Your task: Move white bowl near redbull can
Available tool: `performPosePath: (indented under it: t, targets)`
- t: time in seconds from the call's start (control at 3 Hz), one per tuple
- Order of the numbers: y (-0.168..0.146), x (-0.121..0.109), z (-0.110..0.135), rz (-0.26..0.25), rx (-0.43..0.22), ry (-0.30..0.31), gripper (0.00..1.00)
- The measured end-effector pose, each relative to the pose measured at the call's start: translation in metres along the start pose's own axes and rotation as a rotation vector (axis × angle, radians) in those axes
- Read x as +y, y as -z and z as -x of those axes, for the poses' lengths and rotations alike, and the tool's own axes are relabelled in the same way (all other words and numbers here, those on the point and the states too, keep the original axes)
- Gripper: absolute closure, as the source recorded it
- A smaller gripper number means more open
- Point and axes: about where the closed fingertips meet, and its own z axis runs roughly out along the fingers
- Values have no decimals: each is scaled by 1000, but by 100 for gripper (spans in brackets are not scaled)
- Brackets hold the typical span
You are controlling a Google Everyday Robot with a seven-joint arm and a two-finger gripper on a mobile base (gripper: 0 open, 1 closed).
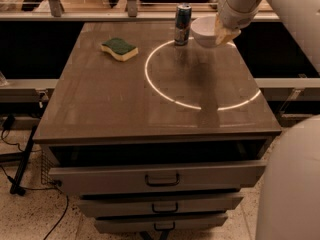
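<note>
The redbull can stands upright near the far edge of the brown table top. The white bowl is just to the can's right, level with its lower half, held at its right rim by my gripper. The gripper's pale fingers are shut on the bowl's rim, with the white arm rising to the upper right. Whether the bowl touches the table cannot be told.
A green-and-yellow sponge lies at the far left of the table. A bright ring of light marks the right half of the top. Drawers sit below the front edge. Part of the robot's white body fills the lower right.
</note>
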Motion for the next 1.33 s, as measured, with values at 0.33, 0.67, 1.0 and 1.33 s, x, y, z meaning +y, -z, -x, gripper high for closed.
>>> performPosePath:
  t: [0.33, 0.67, 1.0, 1.33]
  targets:
    - [-29, -4, -5, 20, -26, -11, 100]
    - [-52, -11, 2, 38, -63, -2, 75]
    - [-60, -13, 5, 47, -77, -2, 53]
    - [-59, -12, 3, 48, -76, -10, 30]
